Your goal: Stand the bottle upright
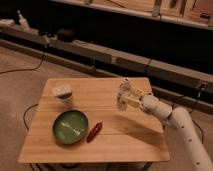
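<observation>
Hovering above table (pixel 115 142), gripper (pixel 123 96), jaws clamped, seemingly on bottle (pixel 120 103), outline indistinct

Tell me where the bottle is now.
In the camera view, the bottle is right of the table's middle, held in the gripper, far from the cup and bowl.

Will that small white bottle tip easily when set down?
Likely yes: the bottle looks tall and narrow. It seems light, held by the gripper shut on it at the table's right side. Lying down, it would probably roll.
</observation>
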Robot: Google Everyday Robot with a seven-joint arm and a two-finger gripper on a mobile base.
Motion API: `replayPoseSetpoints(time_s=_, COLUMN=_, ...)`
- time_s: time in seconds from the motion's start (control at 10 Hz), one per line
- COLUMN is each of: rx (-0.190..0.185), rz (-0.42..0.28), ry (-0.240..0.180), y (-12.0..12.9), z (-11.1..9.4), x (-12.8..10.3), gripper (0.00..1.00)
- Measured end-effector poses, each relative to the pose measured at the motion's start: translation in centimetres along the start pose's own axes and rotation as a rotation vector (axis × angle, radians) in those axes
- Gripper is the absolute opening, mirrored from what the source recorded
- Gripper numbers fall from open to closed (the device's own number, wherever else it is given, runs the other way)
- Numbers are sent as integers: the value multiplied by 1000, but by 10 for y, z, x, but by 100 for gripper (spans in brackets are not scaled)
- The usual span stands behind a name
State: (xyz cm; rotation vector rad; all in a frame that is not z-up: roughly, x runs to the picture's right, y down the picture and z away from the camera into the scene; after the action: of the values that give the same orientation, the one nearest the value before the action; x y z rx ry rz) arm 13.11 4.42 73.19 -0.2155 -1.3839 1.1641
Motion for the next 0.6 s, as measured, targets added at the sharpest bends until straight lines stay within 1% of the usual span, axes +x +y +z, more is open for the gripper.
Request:
replayPoseSetpoints(time_s=0.1, rx=-3, rz=11, ry=22, y=2, z=0, x=20, gripper=14)
replayPoseSetpoints(time_s=0.3, rx=-31, rz=-39, ry=54, y=10, z=1, x=44, gripper=14)
replayPoseSetpoints(time_s=0.4, rx=-59, rz=-83, ry=57, y=17, z=-1, x=54, gripper=14)
replayPoseSetpoints(time_s=0.5, rx=-86, rz=-118, ry=49, y=23, z=-2, x=57, gripper=14)
replayPoseSetpoints(time_s=0.6, rx=-118, rz=-155, ry=32, y=28, z=-4, x=58, gripper=14)
